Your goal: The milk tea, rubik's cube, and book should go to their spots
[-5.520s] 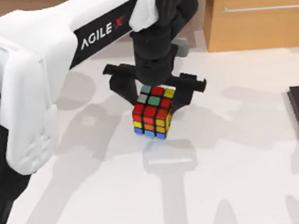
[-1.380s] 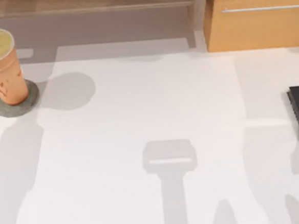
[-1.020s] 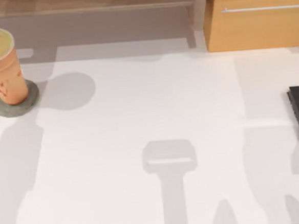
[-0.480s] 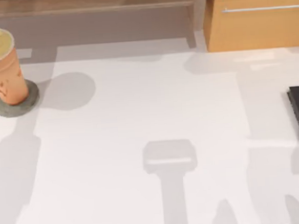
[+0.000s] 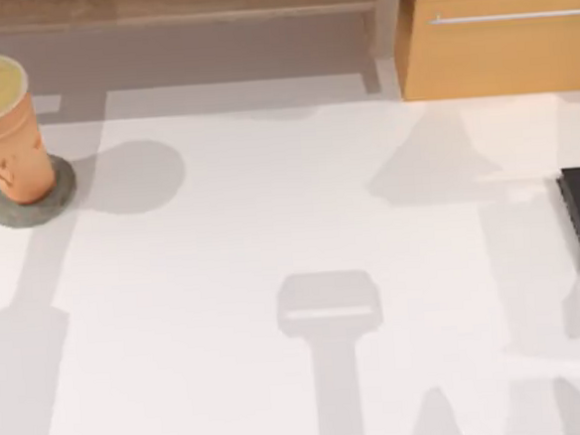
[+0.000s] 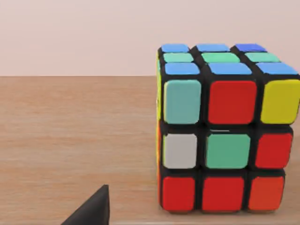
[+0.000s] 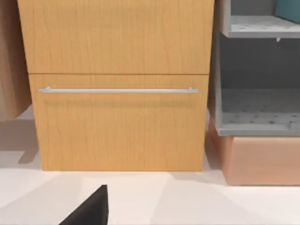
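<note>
The tall orange milk tea cup (image 5: 5, 128) stands on its round grey coaster (image 5: 30, 196), the colourful rubik's cube (image 6: 225, 131) sits on a brown wooden shelf (image 6: 75, 140), so I think the book is left.

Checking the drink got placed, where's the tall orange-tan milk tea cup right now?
In the top view, the milk tea cup stands upright on a round grey coaster at the table's far left edge.

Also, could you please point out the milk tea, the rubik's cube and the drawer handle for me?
milk tea (image 5: 11, 147): top view, on the orange side wall.
rubik's cube (image 6: 228, 150): left wrist view, centre green sticker of the facing side.
drawer handle (image 7: 117, 90): right wrist view, middle of the bar.
</note>
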Tool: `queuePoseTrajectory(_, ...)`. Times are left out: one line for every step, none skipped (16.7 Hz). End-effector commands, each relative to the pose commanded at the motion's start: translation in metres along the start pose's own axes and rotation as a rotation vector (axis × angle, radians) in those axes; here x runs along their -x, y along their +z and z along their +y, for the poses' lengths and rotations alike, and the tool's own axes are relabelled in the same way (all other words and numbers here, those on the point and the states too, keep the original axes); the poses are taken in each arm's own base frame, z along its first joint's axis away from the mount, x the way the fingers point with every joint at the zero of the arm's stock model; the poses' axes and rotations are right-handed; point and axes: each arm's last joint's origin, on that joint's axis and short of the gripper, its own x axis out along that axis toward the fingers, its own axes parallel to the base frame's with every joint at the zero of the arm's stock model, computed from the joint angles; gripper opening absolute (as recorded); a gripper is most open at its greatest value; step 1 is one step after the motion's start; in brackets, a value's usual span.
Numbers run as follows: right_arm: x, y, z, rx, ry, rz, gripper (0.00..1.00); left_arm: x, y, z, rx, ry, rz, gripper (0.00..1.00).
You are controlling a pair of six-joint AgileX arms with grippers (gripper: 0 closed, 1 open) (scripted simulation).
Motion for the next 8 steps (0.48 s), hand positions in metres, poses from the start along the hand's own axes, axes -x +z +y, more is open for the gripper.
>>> queuePoseTrajectory(0.000,0.000,0.000,0.000,0.000,0.000,1.00,0.018,0.000,0.002,0.000,0.001,-0.001,1.00)
queuePoseTrajectory(0.000,0.000,0.000,0.000,0.000,0.000,1.00,0.037,-0.001,0.004,0.000,0.002,-0.002,1.00)
queuePoseTrajectory(0.000,0.000,0.000,0.000,0.000,0.000,1.00,0.057,-0.004,0.006,0.001,0.003,-0.004,1.00)
queuePoseTrajectory(0.000,0.000,0.000,0.000,0.000,0.000,1.00,0.079,-0.009,0.008,0.002,0.003,-0.005,1.00)
queuePoseTrajectory(0.000,0.000,0.000,0.000,0.000,0.000,1.00,0.100,-0.016,0.010,0.002,0.004,-0.006,1.00)
queuePoseTrajectory(0.000,0.000,0.000,0.000,0.000,0.000,1.00,0.121,-0.025,0.011,0.003,0.005,-0.008,1.00)
queuePoseTrajectory(0.000,0.000,0.000,0.000,0.000,0.000,1.00,0.142,-0.037,0.013,0.003,0.005,-0.009,1.00)
queuePoseTrajectory(0.000,0.000,0.000,0.000,0.000,0.000,1.00,0.161,-0.050,0.014,0.004,0.006,-0.009,1.00)
